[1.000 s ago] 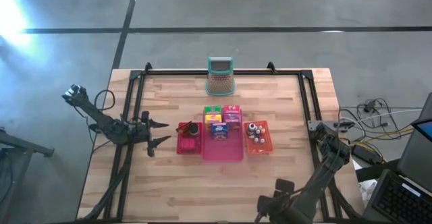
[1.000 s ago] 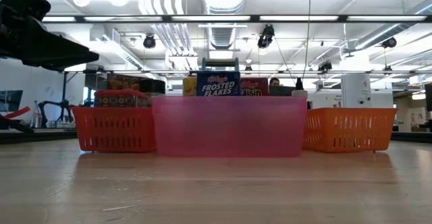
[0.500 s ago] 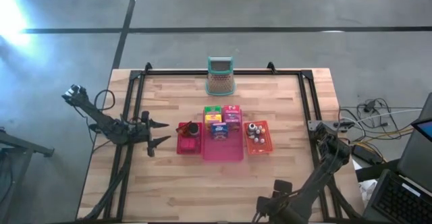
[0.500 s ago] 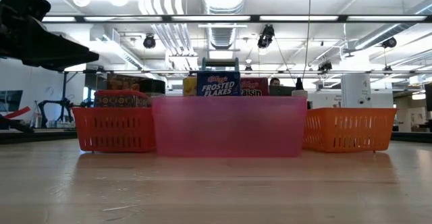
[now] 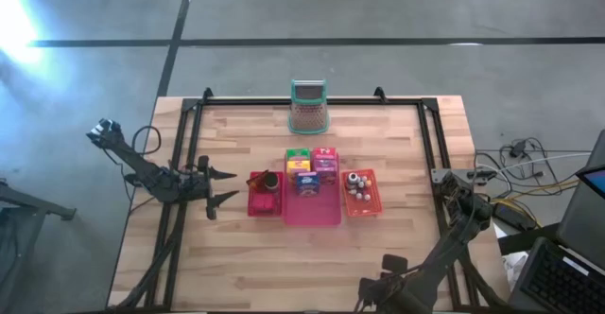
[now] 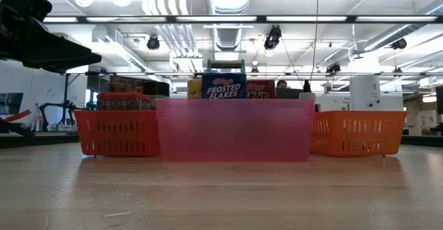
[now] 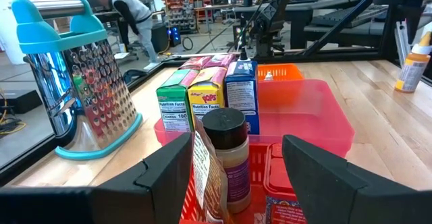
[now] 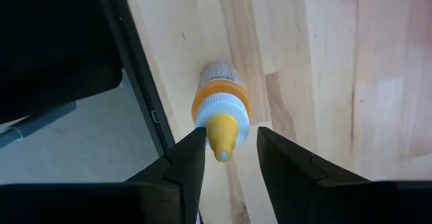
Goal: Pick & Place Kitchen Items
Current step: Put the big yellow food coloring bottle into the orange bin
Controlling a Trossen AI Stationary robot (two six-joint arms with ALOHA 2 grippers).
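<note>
R fingers (image 8: 192, 166) flank 1 btl (image 8: 220, 110); L open.

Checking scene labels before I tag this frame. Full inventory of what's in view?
grater: 1, metal with teal rim and handle, far middle of table.
pink bin: 1, table centre, near half bare.
cereal boxes: about 5, green, yellow, blue, pink and red, upright in the pink bin's far end.
red basket: 1, touching the bin on the left arm's side.
dark-capped jar: 1, brown, upright in the red basket beside flat packets.
orange basket: 1, on the bin's other side.
small jars: several, capped, in the orange basket.
yellow bottle: 1, white collar, by the table's right edge rail.
left gripper: open, beside the red basket.
right gripper: fingers either side of the yellow bottle's tip.
</note>
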